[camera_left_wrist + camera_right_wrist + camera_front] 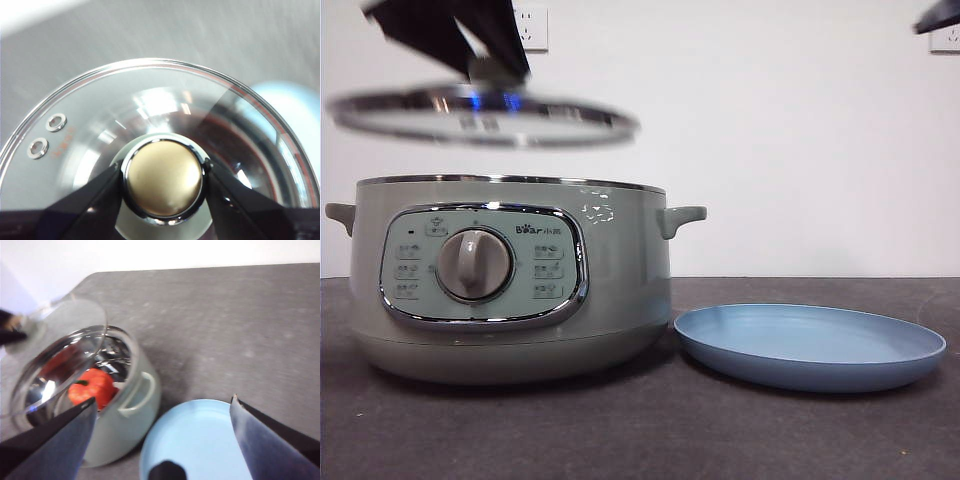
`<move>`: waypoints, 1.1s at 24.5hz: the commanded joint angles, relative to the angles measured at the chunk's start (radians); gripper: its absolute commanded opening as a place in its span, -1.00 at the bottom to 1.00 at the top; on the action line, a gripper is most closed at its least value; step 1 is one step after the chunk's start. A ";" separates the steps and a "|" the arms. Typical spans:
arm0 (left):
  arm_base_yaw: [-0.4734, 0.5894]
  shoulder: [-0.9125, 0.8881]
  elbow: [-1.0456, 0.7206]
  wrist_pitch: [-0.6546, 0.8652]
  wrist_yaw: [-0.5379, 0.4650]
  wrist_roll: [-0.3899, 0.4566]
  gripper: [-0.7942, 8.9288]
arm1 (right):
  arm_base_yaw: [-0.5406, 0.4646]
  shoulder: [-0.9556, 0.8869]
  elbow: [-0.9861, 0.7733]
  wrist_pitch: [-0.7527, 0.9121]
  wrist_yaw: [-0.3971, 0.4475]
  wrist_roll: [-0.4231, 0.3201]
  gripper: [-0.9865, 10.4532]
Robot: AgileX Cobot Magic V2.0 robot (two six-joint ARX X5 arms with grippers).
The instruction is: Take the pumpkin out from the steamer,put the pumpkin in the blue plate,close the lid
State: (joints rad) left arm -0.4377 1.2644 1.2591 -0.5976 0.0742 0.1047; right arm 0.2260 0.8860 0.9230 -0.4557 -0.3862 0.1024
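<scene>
Left gripper point(164, 175) pinches the lid point(480, 115) by its knob, clear above the steamer point(510, 280); pumpkin point(92, 386) inside; right gripper point(162, 410) spread over the blue plate point(200, 440).

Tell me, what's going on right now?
Left gripper shut on lid, held above steamer. Right gripper open over blue plate. Pumpkin inside steamer.

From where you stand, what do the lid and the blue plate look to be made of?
The lid, held up by the left pincer, looks like clear glass with a shiny steel rim: the pot shows through it and the edge mirrors light. The blue plate looks like matte plastic, evenly coloured without glare, though glazed ceramic can't be ruled out.
</scene>
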 commanded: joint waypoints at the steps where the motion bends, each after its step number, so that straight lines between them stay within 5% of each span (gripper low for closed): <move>1: 0.000 -0.080 0.023 0.027 -0.064 0.010 -0.85 | 0.048 0.067 0.046 0.010 -0.001 0.020 -0.06; 14: 0.000 -0.362 0.023 -0.116 -0.479 0.014 -0.85 | 0.373 0.624 0.571 -0.235 0.004 -0.074 0.07; 23: 0.000 -0.448 0.023 -0.209 -0.643 0.029 -0.85 | 0.585 1.097 1.069 -0.529 0.323 -0.192 0.12; 27: 0.000 -0.448 0.023 -0.243 -0.678 0.031 -0.85 | 0.613 1.211 1.072 -0.513 0.341 -0.207 0.12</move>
State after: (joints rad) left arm -0.4377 0.8272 1.2648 -0.8787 -0.5888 0.1230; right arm 0.8375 2.0846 1.9957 -0.9718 -0.0494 -0.0944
